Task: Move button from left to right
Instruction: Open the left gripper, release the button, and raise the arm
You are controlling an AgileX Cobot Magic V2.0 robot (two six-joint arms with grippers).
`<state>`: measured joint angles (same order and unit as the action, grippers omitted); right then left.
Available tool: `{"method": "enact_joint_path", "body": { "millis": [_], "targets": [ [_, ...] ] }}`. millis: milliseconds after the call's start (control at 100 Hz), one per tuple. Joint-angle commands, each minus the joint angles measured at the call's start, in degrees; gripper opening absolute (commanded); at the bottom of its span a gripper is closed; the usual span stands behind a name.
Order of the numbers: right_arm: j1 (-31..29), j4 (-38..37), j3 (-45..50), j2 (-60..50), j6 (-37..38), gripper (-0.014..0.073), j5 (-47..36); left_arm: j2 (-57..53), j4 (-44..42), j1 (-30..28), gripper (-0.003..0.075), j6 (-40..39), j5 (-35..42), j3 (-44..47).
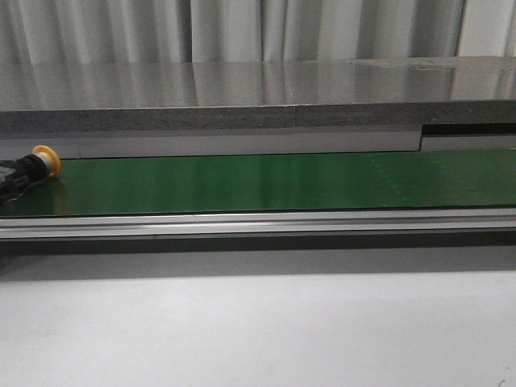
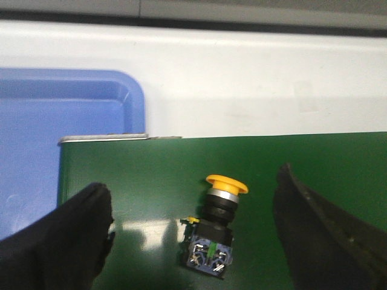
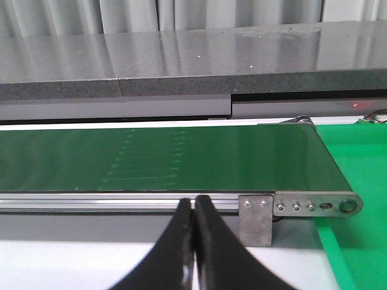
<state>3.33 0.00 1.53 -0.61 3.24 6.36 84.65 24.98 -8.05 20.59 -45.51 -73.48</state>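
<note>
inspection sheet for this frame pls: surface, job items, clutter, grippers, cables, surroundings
Surface: green conveyor belt, metal side rail, pale table in front.
Job's things: button lying on its side at the belt's left end, yellow cap visible.
Clutter: nothing seen on the belt.
Grippers: left gripper open, fingers above and short of the button, not touching; right gripper shut, empty.
Cables: dark cable behind the belt's right end.
Surroundings: blue bin by left end, green tray by right end, grey curtain behind.

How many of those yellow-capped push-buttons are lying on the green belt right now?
1. The yellow-capped push-button with a black body lies on its side at the left end of the green conveyor belt, below and ahead of the open left gripper's fingers. No others show.
</note>
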Motion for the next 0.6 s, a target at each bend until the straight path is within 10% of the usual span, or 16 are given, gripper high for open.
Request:
{"method": "enact_joint_path", "body": {
  "millis": [0, 590],
  "targets": [
    [-0.3, 0.0, -0.9, -1.1, -0.1, -0.0067, -4.8, -5.7, 1.7, 2.5, 0.0534, 0.3, 6.3, 1.6],
    [-0.3, 0.0, -0.9, -1.1, -0.1, -0.0067, -4.8, -43.7, -0.9, 13.3, 0.0534, 0.3, 37.2, 36.2]
  ]
}}
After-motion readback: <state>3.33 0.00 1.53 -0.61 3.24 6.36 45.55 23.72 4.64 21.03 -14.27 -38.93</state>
